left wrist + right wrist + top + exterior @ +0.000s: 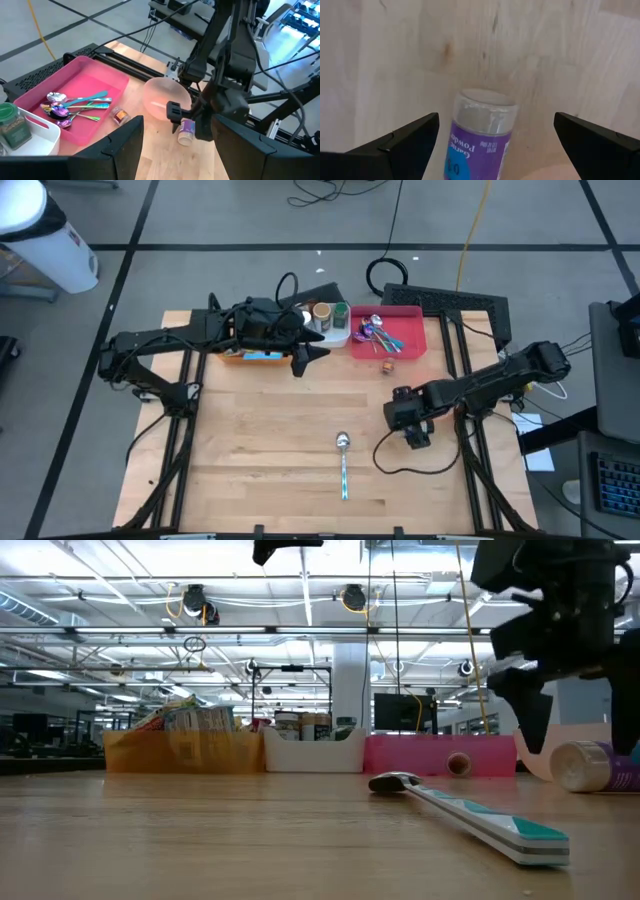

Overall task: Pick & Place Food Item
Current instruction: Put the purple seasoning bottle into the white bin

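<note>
Garlic powder jar (pixel 481 135) lying on its side on the wooden counter (pixel 260 440), clear lid end pointing away, directly between the spread fingers of the right tool (pixel 418 435), untouched. Right tool released, jaws wide, poised over the jar at about 4 o'clock on the counter. Left tool (pixel 308 355) parted and empty, up at 12 o'clock beside the pink tray (pixel 415 348). Spoon (pixel 344 465) at 6 o'clock.

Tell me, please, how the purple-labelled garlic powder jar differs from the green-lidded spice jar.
The purple-labelled garlic powder jar lies on its side on the bare wooden table, between the open right gripper fingers. The green-lidded spice jar stands upright in the white bin. Both are small seasoning containers.
</note>
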Controlling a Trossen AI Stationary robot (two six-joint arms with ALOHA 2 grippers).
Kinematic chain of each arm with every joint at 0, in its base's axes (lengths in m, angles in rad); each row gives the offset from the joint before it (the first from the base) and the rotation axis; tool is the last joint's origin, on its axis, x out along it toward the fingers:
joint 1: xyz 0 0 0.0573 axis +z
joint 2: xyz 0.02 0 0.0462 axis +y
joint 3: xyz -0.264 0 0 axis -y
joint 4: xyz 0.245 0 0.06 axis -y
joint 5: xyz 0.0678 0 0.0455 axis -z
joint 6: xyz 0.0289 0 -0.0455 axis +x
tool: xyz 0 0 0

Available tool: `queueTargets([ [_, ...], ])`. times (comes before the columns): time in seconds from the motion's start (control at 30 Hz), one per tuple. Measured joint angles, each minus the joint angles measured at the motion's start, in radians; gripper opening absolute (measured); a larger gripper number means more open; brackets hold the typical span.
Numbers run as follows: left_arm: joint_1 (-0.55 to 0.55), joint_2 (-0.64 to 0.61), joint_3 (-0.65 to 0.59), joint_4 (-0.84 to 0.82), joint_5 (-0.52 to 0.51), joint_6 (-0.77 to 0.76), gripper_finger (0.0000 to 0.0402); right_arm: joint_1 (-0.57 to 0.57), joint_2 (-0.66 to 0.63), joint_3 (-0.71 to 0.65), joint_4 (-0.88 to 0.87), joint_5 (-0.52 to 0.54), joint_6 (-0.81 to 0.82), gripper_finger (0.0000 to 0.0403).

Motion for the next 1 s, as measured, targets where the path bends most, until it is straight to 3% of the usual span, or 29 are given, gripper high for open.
queueTargets([
  [0.53,0.0,0.0,0.0,-0.003,0.0,0.005,0.0241,0.0,0.143,0.0,0.042,-0.004,0.097,0.0387],
  [1.0,0.0,0.0,0.0,-0.011,0.001,0.007,0.0241,0.0,0.142,0.0,0.04,-0.006,0.139,0.0282],
])
